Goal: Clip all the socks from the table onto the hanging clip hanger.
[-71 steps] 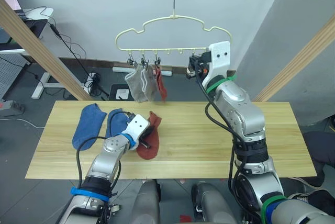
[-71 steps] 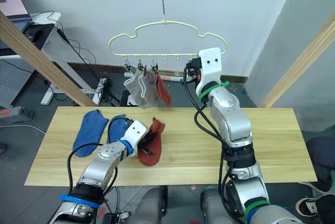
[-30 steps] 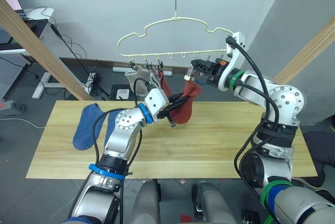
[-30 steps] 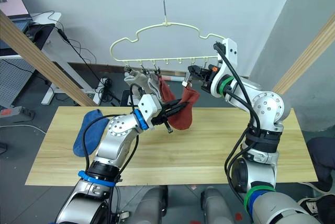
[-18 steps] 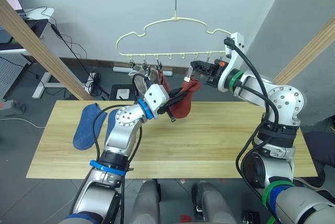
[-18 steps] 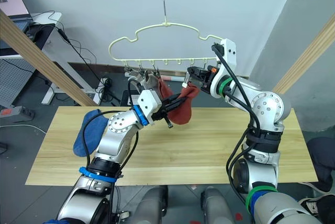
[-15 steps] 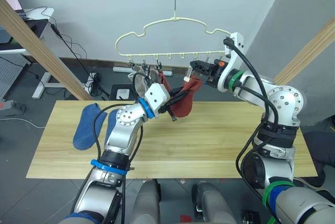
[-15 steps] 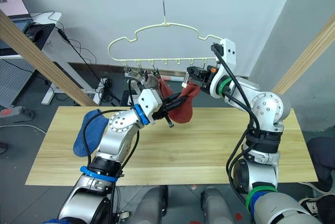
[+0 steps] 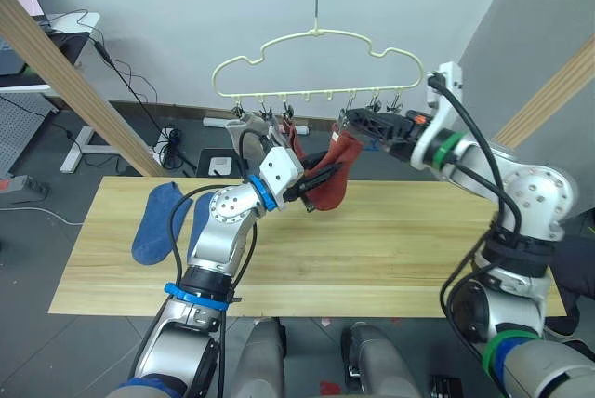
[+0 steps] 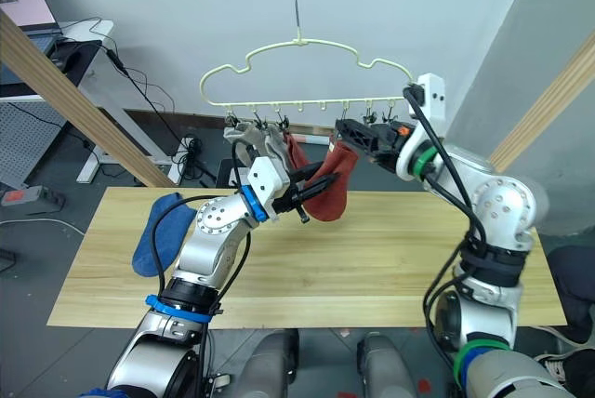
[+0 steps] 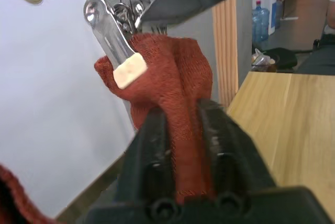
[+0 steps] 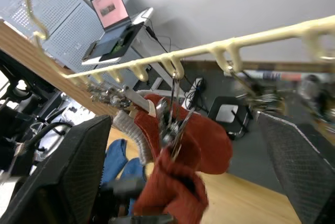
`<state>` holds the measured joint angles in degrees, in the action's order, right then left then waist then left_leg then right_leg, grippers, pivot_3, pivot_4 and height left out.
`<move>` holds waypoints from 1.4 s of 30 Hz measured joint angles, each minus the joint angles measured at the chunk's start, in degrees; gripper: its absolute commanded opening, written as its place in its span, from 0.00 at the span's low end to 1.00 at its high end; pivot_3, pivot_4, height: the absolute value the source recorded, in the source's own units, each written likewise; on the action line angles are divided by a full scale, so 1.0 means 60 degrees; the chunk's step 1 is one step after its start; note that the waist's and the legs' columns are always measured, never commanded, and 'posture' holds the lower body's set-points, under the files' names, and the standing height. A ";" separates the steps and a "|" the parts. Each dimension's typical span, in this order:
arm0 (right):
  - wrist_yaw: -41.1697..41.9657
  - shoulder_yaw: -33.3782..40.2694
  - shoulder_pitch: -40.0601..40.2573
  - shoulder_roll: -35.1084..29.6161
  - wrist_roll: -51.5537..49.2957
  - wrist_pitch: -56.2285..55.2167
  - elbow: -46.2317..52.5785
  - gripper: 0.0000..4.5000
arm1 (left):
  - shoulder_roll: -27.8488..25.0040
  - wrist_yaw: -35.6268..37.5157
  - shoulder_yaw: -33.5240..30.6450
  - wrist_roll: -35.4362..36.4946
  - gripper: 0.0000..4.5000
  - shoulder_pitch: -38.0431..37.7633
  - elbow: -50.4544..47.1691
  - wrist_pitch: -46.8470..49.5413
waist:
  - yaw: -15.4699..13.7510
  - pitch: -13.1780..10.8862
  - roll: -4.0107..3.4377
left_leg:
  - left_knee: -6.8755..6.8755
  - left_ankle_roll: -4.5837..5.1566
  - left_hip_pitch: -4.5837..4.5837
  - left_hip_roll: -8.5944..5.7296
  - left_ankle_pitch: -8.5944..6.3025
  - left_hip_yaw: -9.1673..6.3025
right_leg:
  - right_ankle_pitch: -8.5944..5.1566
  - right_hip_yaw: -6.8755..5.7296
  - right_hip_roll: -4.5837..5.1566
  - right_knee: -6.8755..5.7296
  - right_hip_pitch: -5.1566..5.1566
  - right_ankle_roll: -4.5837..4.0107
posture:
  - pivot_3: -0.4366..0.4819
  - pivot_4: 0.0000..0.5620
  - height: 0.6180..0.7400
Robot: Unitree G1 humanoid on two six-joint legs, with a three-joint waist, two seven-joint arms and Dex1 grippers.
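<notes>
Clip on pinched red sock

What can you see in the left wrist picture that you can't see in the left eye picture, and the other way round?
The left wrist view alone shows the clip close up, its pale pad pressed on the red sock, and a water bottle far behind. The left eye view alone shows the whole hanger, two grey socks and another red one clipped on it, and two blue socks lying on the table. Both show the left gripper shut on the red sock, and the table.
</notes>
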<state>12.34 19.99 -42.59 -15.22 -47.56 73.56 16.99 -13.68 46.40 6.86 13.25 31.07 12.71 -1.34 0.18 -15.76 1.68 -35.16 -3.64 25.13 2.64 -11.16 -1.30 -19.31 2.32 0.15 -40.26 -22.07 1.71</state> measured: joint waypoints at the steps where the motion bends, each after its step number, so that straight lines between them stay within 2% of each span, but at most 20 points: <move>1: 0.0141 -0.0034 0.0269 -0.0258 -0.0100 -0.0024 0.0329 1.00 | -0.0006 0.0051 -0.0012 0.0100 0.51 -0.0012 -0.0050 0.0187 | 0.0002 0.0000 0.0000 | -0.0001 0.0000 0.0000 -0.0002 0.0000 0.0000 | 0.0000 -0.0002 -0.0001 0.0001 0.0000 0.0000 | 0.50 0.42 1.00; 6: 0.0425 -0.0411 0.1347 -0.0796 -0.0102 -0.0411 0.1292 1.00 | -0.0192 0.0300 -0.0287 0.0808 0.83 -0.0135 -0.0371 0.1265 | 0.0105 0.0000 0.0000 | -0.0012 -0.0001 -0.0002 -0.0007 0.0002 -0.0002 | 0.0000 -0.0001 -0.0017 -0.0013 -0.0001 0.0000 | 0.49 0.42 1.00; 8: 0.0609 -0.1032 0.1906 -0.1096 0.0308 -0.1095 0.1692 1.00 | -0.0557 0.0555 -0.0451 0.1238 0.97 -0.0335 -0.0821 0.1914 | 0.0199 0.0000 0.0000 | -0.0013 -0.0001 -0.0004 -0.0004 0.0002 -0.0008 | 0.0000 -0.0003 -0.0023 -0.0017 -0.0001 0.0000 | 0.50 0.41 1.00; 9: 0.0655 -0.1260 0.2134 -0.1127 0.0509 -0.1369 0.1791 1.00 | -0.0765 0.0669 -0.0518 0.1438 0.99 -0.0427 -0.1020 0.2180 | 0.0241 0.0000 0.0000 | -0.0013 -0.0003 -0.0005 -0.0003 0.0003 -0.0009 | 0.0000 -0.0002 -0.0025 -0.0019 -0.0001 0.0001 | 0.51 0.41 1.00; 14: 0.0564 -0.2765 0.2801 -0.1146 0.2364 -0.3481 0.1937 1.00 | -0.1824 0.1022 -0.1139 0.2568 0.99 -0.0959 -0.2486 0.3741 | 0.0310 0.0000 0.0000 | -0.0017 -0.0020 -0.0016 0.0002 0.0014 -0.0012 | -0.0001 0.0002 -0.0030 -0.0040 -0.0002 0.0002 | 0.53 0.42 1.00; 17: 0.0135 -0.3309 0.2860 -0.0807 0.3425 -0.4612 0.1894 0.87 | -0.2521 0.1095 -0.1635 0.2904 1.00 -0.1318 -0.3174 0.4247 | 0.0291 0.0000 0.0001 | -0.0018 -0.0028 -0.0020 0.0006 0.0020 -0.0019 | -0.0002 0.0002 -0.0028 -0.0053 -0.0003 0.0003 | 0.53 0.42 1.00; 21: -0.0358 -0.3899 0.2861 -0.0288 0.4525 -0.5701 0.1599 0.57 | -0.3026 0.1050 -0.2172 0.3412 1.00 -0.1647 -0.3887 0.4844 | 0.0256 0.0000 0.0001 | -0.0020 -0.0034 -0.0021 0.0009 0.0025 -0.0023 | -0.0002 0.0002 -0.0020 -0.0063 -0.0003 0.0003 | 0.54 0.44 1.00; 31: -0.1116 -0.4387 0.2288 0.0706 0.6333 -0.7166 0.0038 0.57 | -0.3081 0.0049 -0.2724 0.3998 1.00 -0.1776 -0.4893 0.5415 | 0.0213 0.0000 0.0001 | -0.0057 -0.0031 -0.0022 0.0009 0.0026 -0.0027 | -0.0002 0.0004 -0.0013 -0.0101 -0.0001 0.0002 | 0.58 0.46 1.00; 33: -0.1169 -0.4381 0.2262 0.0875 0.6518 -0.7366 -0.0306 0.44 | -0.3062 -0.0107 -0.2721 0.4026 1.00 -0.1816 -0.4958 0.5446 | 0.0204 -0.0001 0.0001 | -0.0057 -0.0031 -0.0022 0.0010 0.0026 -0.0029 | -0.0002 0.0004 -0.0014 -0.0101 -0.0002 0.0002 | 0.58 0.46 1.00; 42: -0.1241 -0.4305 0.1697 0.1362 0.6993 -0.7926 -0.1308 0.44 | -0.2962 -0.0332 -0.2695 0.4104 1.00 -0.1798 -0.5091 0.5565 | 0.0191 -0.0001 0.0000 | -0.0056 -0.0030 -0.0022 0.0009 0.0026 -0.0026 | -0.0001 0.0005 -0.0014 -0.0101 -0.0002 0.0002 | 0.59 0.47 1.00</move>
<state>4.90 -5.84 -32.41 -7.04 -5.60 26.00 9.14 -31.45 44.41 -9.31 37.87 20.28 -17.84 32.05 1.32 -15.76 1.69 -35.49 -3.82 25.00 2.69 -11.01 -1.46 -19.32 2.35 0.06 -40.86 -22.08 1.72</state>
